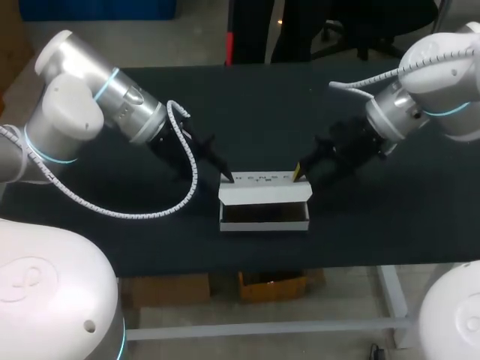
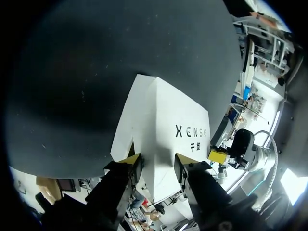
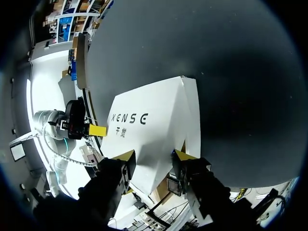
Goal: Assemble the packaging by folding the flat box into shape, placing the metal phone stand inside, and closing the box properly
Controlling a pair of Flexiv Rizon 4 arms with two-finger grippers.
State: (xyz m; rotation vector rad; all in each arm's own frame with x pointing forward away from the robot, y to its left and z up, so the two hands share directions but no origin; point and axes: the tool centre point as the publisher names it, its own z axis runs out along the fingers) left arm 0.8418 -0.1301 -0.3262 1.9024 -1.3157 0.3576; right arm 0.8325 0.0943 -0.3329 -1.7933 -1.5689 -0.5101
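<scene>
A white cardboard box [image 1: 264,193] lies in the middle of the black table [image 1: 262,112], its printed flap standing up at the back and a dark opening showing along its front. My left gripper [image 1: 227,178] is at the box's left end, my right gripper [image 1: 300,174] at its right end. In the left wrist view the box [image 2: 163,125] fills the gap between the yellow tips of the left gripper [image 2: 157,163]. The right wrist view shows the same: the box [image 3: 154,125] sits between the fingers of the right gripper [image 3: 154,156]. No metal phone stand is in view.
The left arm's white coiled cable [image 1: 150,214] hangs low over the table to the left of the box. The table's front edge [image 1: 262,264] runs a short way in front of the box. Each wrist view shows the other arm's yellow tip [image 2: 217,155] [image 3: 97,130] at the box's far end.
</scene>
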